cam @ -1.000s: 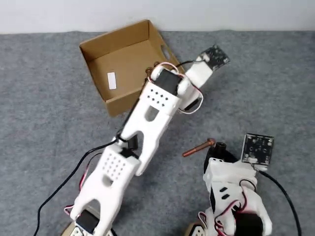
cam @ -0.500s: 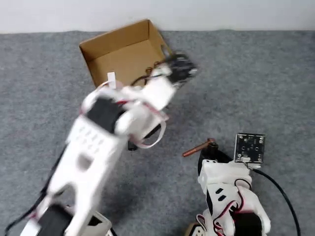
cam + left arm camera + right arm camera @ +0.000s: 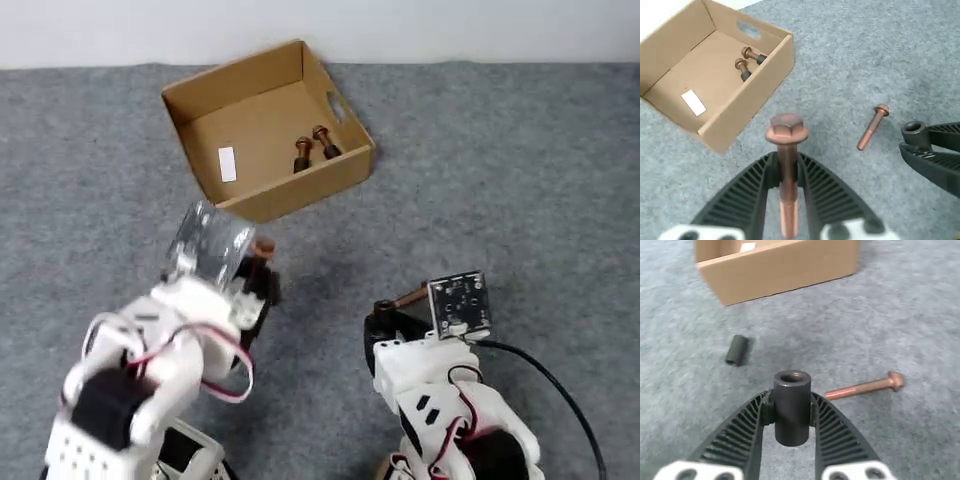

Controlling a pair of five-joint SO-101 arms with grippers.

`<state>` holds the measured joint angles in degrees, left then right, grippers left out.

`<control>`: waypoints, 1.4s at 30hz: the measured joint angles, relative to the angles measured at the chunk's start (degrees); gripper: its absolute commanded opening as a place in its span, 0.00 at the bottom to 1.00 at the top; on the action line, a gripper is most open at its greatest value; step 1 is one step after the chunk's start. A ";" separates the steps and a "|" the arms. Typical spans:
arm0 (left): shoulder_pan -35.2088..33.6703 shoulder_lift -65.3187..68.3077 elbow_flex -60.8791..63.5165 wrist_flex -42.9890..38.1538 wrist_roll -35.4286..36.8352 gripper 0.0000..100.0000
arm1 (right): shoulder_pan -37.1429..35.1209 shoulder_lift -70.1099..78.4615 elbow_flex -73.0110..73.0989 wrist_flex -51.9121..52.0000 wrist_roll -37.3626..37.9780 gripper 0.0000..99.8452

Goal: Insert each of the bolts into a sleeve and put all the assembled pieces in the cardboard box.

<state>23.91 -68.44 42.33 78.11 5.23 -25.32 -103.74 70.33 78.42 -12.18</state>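
Two grasps: left fingers (image 3: 747, 192) clench a copper hex-flanged bolt (image 3: 785, 172); right fingers (image 3: 742, 432) clench a black tubular sleeve (image 3: 791, 407).

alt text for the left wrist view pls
The left gripper grips a copper bolt, head clear of its jaws. Beyond, on grey carpet: a cardboard box holding two assembled pieces, a loose bolt, and the right gripper holding a black sleeve.
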 measured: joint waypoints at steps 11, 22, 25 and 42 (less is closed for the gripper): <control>0.00 -27.08 20.48 -2.02 14.33 0.01 | -8.62 0.00 0.00 -0.70 0.00 0.01; 0.09 -35.08 27.25 -10.90 21.98 0.01 | -21.10 0.00 0.00 -1.85 3.69 0.01; 0.09 -35.08 28.66 -14.59 23.03 0.01 | -23.30 0.09 0.00 -2.20 5.19 0.01; 14.59 -35.16 32.70 -23.38 27.60 0.01 | -23.74 0.09 0.00 -2.73 5.71 0.01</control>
<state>38.51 -103.60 75.03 54.73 32.84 -49.05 -103.65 70.33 75.69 -6.46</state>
